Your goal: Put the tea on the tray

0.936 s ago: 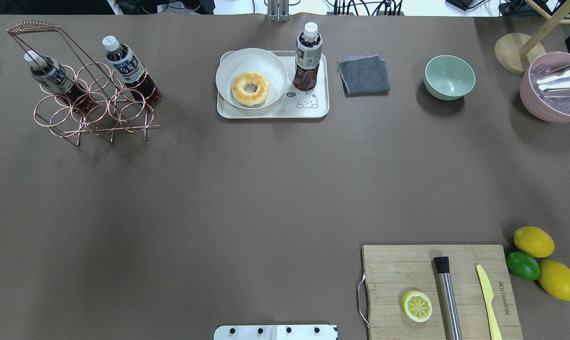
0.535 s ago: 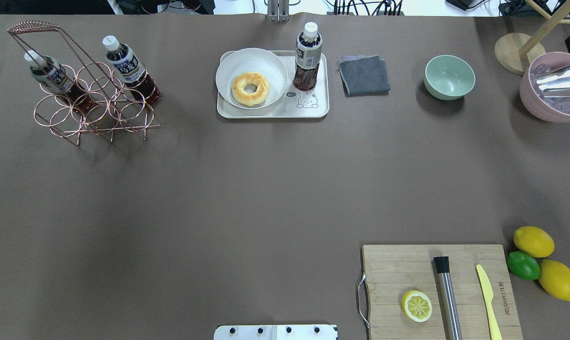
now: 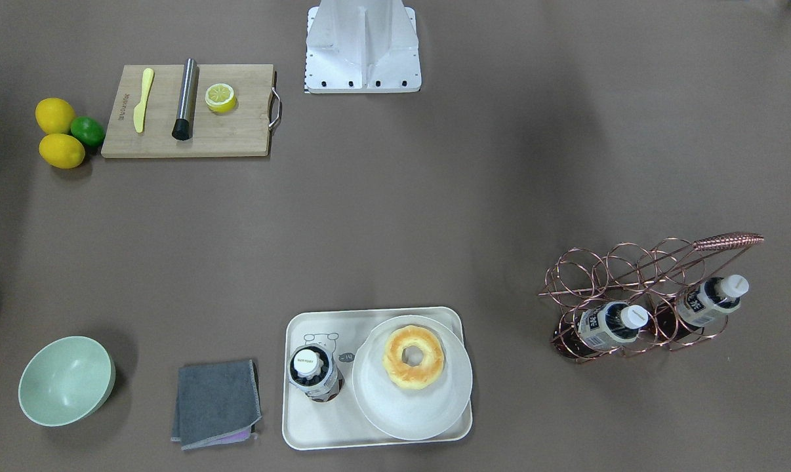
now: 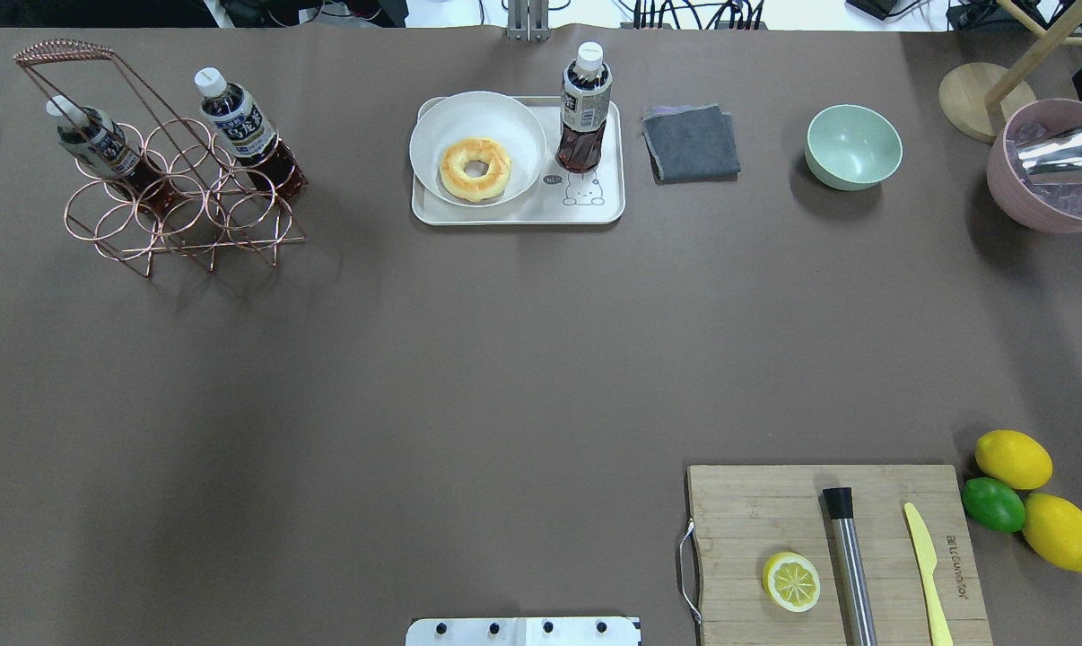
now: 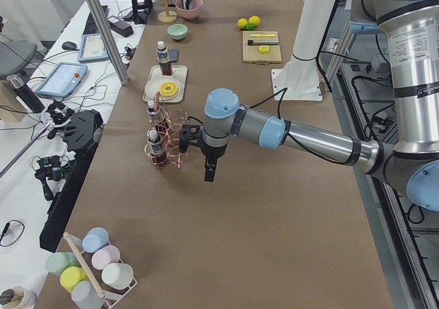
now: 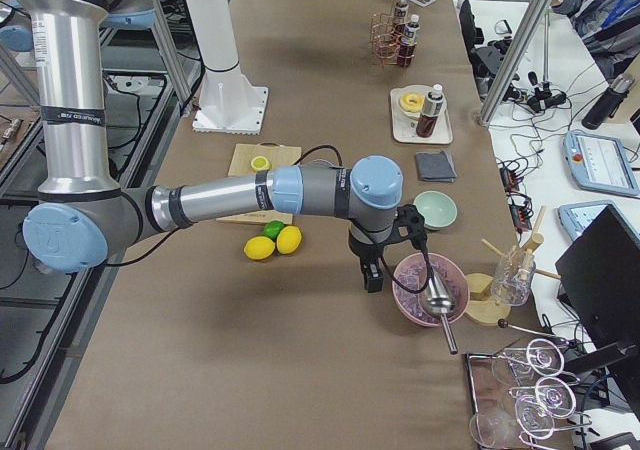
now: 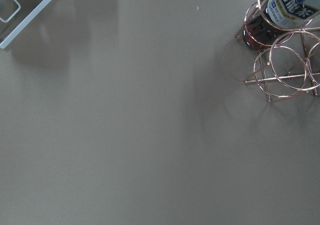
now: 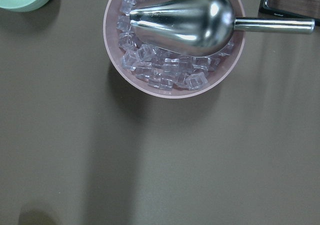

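One tea bottle (image 4: 584, 112) with a white cap stands upright on the cream tray (image 4: 523, 215), above the bear drawing; it also shows in the front view (image 3: 313, 373) on the tray (image 3: 310, 426). Two alike bottles (image 4: 236, 117) (image 4: 92, 135) lean in a copper wire rack (image 4: 173, 206). My left gripper (image 5: 208, 170) hangs over bare table near the rack. My right gripper (image 6: 372, 275) hangs beside the pink bowl. Both show only in the side views, and both are open.
A white plate (image 4: 476, 148) with a donut shares the tray. A grey cloth (image 4: 690, 142), a green bowl (image 4: 853, 146) and a pink bowl of ice with a metal scoop (image 8: 175, 40) lie to the right. A cutting board (image 4: 756, 502) and lemons (image 4: 1013, 458) sit near the front right.
Nothing on the table has moved; only the shine on the metal scoop differs slightly.
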`<state>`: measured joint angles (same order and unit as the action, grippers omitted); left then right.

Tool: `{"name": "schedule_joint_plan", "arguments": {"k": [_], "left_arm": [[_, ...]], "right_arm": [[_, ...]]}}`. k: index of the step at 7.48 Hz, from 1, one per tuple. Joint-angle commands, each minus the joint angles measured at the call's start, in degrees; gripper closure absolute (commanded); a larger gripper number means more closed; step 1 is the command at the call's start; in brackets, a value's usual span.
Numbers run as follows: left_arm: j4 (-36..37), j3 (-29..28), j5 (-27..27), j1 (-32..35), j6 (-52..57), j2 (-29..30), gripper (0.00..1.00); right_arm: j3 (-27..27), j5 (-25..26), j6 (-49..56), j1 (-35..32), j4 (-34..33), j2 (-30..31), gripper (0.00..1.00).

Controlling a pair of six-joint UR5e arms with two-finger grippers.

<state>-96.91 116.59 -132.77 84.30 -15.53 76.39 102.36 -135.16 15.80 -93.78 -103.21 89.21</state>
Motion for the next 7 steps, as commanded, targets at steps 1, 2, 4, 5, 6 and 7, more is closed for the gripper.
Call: {"name": "schedule_joint_plan", "arguments": {"k": [1,2,4,5,6,7], "left_arm": [[-4.16,-3.38,-0.38,0.78,0.59,-1.6,0.03],[-4.07,-3.57,-0.38,0.78,0.59,-1.68,0.03],[-4.16,-3.3,-0.38,0.78,0.59,-1.6,0.03],[-4.16,-2.78,-0.38,0.78,0.59,-1.42,0.03],[-4.07,-3.12,-0.38,0.78,0.59,-0.9,0.03],[-4.07,-2.95,-0.38,0.78,0.59,-0.63,0.03]], "right_arm": [[0.56,-0.11,1.5,-1.14,0.03,1.49,0.0],[-0.14,-0.11,2.3,-1.14,0.03,1.5,0.0],[-0.32,-0.11,2.13,-1.14,0.03,1.59,0.0],[-0.76,-0.02,1.96,-1.14,0.03,1.5,0.0],[-1.2,-0.02,1.69,-1.05,0.03,1.24,0.0],[-1.55,-0.02,1.6,-0.97,-0.06,1.23,0.0]]}}
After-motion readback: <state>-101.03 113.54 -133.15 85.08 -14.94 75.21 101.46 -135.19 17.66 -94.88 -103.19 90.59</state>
